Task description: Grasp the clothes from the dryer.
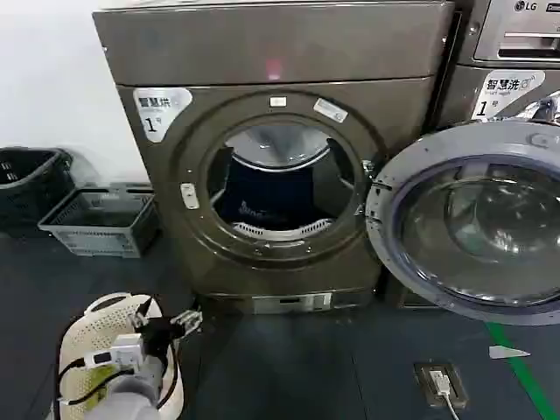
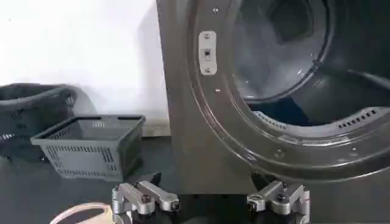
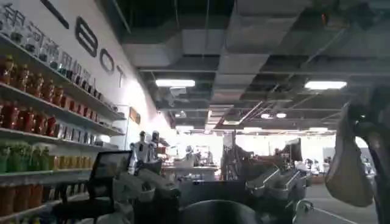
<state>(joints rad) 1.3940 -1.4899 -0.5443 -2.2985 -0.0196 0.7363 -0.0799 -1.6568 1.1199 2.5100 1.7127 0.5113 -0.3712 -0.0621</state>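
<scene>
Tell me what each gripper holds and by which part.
Nothing is held. The left gripper is open and empty, low in front of the dryer; the clothes lie untouched in the drum. The right gripper is open, pointing elsewhere.

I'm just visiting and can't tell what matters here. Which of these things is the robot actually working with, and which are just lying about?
Part of the job:
- dryer, its door swung open
- dark clothes inside the drum
- left gripper, low in front of the dryer, fingers apart
- white basket

Just lying about:
- grey basket
- black basket
- floor socket
</scene>
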